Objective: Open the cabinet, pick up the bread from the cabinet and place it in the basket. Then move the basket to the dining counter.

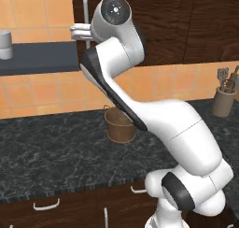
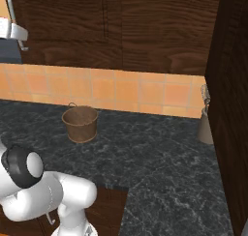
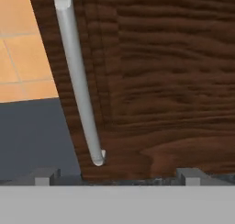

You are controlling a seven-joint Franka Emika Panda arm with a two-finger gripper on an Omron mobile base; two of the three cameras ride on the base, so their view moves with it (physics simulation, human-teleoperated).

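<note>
The dark brown cabinet (image 1: pixel 158 26) (image 2: pixel 121 27) (image 3: pixel 160 81) hangs over the counter with its door shut. Its silver bar handle (image 1: pixel 85 10) (image 2: pixel 11 10) (image 3: pixel 78 81) runs down the door's left edge. My gripper (image 1: pixel 78 33) (image 2: pixel 12 33) (image 3: pixel 118 176) is raised right at the lower end of that handle, open, with nothing between its fingers. In the hand view the handle's end lies between the two tips, nearer the left one. The brown basket (image 1: pixel 120 126) (image 2: pixel 80 124) stands upright on the black counter below. The bread is hidden. The dining counter is out of view.
A black marbled counter (image 1: pixel 56 152) (image 2: pixel 160 157) spans the front, with drawers (image 1: pixel 46 205) beneath. A beige utensil holder (image 1: pixel 223 101) (image 2: pixel 206 126) stands at the right. A dark shelf (image 1: pixel 37 59) with a grey can (image 1: pixel 5 45) is left of the cabinet. A tall dark panel (image 2: pixel 232 109) closes the right.
</note>
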